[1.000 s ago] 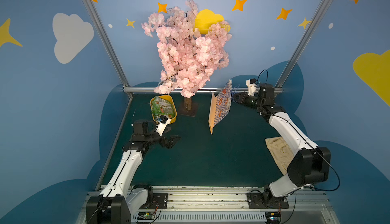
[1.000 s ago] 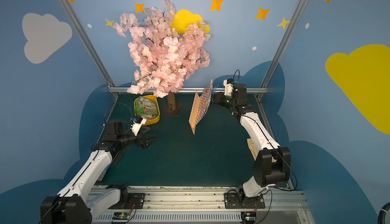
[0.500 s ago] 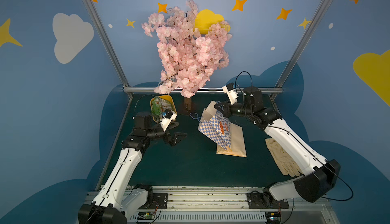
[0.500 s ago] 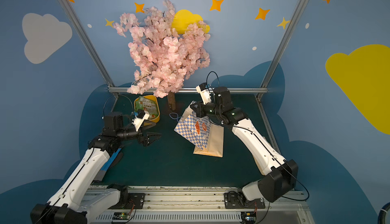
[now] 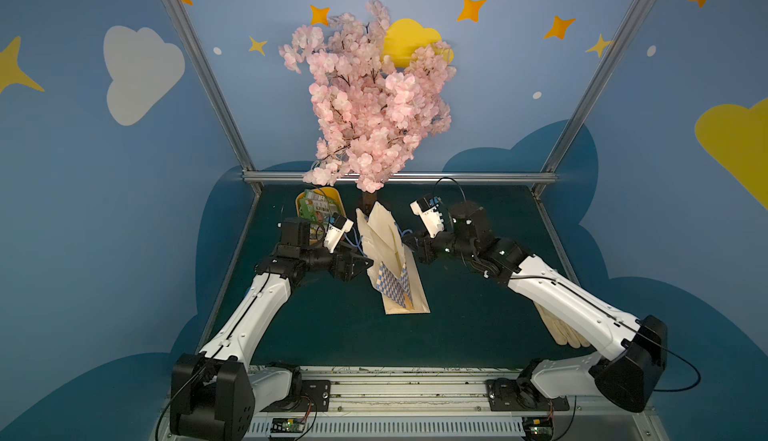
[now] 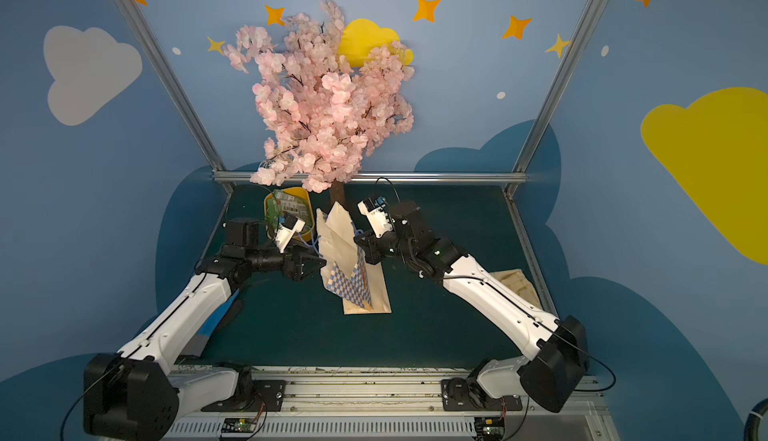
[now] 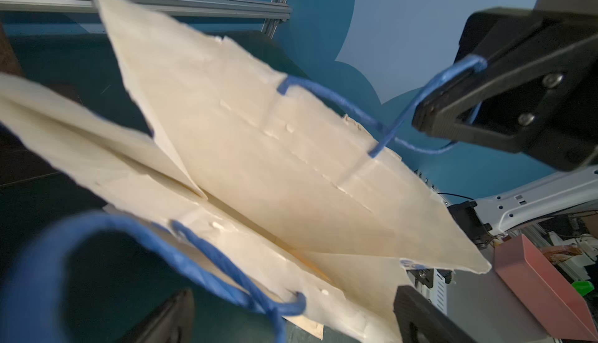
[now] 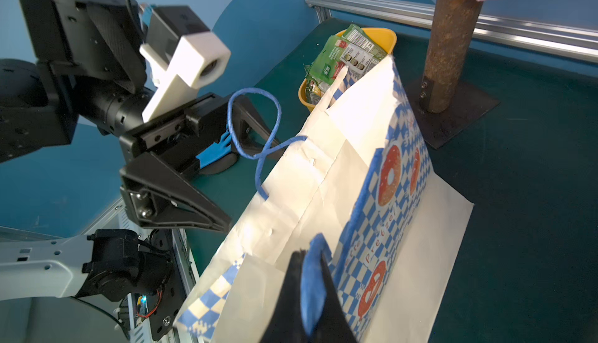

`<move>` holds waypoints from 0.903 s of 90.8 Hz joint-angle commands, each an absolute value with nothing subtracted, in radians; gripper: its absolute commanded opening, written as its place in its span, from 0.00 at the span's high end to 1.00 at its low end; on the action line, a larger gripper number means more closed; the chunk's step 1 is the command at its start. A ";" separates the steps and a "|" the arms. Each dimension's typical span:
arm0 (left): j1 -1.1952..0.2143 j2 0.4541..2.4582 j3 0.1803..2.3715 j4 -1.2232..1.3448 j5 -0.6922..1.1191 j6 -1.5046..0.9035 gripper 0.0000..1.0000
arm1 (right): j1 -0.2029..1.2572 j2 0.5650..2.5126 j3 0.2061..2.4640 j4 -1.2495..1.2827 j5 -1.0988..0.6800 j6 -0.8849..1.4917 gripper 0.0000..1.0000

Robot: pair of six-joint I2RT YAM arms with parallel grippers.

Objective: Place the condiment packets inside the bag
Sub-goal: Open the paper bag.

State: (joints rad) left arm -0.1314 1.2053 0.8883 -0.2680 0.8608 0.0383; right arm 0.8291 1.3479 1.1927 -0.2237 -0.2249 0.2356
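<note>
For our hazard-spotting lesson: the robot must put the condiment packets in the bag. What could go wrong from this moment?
1. The right gripper holds the bag by one blue cord handle alone, and the bag leans; a pull might topple it or tear the cord out.
2. The free handle loops by the open left gripper; it might snag.
3. The bag's mouth is creased inward; condiment packets could catch there.

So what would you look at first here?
Probably the big pink blossom tree at the back of the table. In front of it the checkered paper bag leans in the middle, one blue handle pinched by the right gripper, the left gripper wide open beside it. Green condiment packets fill a yellow tray at the back.
</note>
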 commanded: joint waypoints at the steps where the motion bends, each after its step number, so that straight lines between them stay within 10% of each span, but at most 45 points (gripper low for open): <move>1: -0.132 1.208 0.915 -0.256 0.854 0.001 0.00 | 0.865 1.301 1.142 -0.113 -0.129 0.263 1.00; 22: -0.129 1.261 0.937 -0.358 0.576 0.060 0.00 | 0.914 1.268 1.066 -0.002 0.016 0.330 1.00; 82: -0.131 1.133 0.994 -0.505 0.511 0.069 0.00 | 0.986 1.281 1.027 0.057 0.360 0.503 1.00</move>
State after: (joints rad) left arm -0.1310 1.1622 0.9352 -0.4660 0.4999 0.0990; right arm 0.9588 1.2640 1.0245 0.0071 0.2741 0.4694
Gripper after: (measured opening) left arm 0.999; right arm 0.050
